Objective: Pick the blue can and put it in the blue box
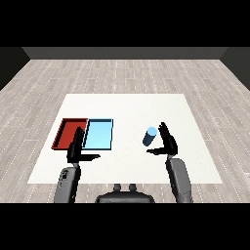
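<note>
blue can (150,136) seen right of centre, upright on table (127,105), not yet grasped. right hand (167,140) held open just beside it. left hand (78,146) open, nothing held. light blue tray (99,134) left of centre, no can in it; pick and place pending.

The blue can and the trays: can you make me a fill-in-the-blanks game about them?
1. The blue can stands on the ____ table.
2. The hand nearest the can is the ____ hand.
3. The tray beside the light blue tray is ____.
4. The left hand holds ____.

Missing words: white; right; red; nothing
</note>
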Motion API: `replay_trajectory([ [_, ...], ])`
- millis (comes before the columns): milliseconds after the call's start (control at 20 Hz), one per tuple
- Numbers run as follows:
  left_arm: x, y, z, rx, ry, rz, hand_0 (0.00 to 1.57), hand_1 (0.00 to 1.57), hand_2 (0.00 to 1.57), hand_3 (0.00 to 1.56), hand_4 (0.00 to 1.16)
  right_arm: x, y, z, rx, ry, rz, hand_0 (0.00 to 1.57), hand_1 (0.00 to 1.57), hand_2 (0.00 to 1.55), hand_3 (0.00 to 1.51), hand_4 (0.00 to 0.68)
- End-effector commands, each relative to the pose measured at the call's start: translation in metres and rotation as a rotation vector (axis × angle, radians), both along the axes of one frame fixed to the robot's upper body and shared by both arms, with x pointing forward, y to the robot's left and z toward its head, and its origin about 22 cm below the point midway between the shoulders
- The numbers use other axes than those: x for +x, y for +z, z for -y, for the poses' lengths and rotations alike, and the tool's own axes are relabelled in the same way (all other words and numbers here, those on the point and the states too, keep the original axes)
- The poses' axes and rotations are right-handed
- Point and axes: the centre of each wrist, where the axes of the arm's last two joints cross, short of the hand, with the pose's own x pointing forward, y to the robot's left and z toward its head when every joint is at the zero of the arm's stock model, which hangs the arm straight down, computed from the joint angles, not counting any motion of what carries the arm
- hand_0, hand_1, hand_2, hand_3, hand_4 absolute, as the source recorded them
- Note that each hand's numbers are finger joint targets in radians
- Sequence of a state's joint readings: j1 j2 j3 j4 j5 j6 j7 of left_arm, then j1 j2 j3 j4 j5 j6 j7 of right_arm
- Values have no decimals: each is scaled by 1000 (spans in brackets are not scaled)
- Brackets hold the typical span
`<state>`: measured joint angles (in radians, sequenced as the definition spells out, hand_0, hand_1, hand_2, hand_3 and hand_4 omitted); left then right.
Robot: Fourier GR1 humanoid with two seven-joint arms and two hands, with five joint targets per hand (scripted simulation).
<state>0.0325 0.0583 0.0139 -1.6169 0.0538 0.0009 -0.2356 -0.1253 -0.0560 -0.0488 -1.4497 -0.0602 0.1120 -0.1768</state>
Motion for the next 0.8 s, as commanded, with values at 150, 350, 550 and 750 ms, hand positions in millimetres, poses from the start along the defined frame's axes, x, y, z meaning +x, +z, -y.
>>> replay_trajectory([
  [150,-7,-4,7,2,-7,94,0,0,0,0,0,-1,-4,28,38,58,100,0,0,0,0,0],
  [350,5,-21,-1,-10,3,101,0,0,0,0,0,13,-12,-3,24,67,87,0,0,0,0,0],
  [550,-4,-11,6,-8,22,112,0,0,0,0,0,-4,-1,15,60,36,94,0,0,0,0,0],
  [750,4,-12,2,25,-6,126,0,0,0,0,0,-4,-9,15,37,39,80,0,0,0,0,0],
])
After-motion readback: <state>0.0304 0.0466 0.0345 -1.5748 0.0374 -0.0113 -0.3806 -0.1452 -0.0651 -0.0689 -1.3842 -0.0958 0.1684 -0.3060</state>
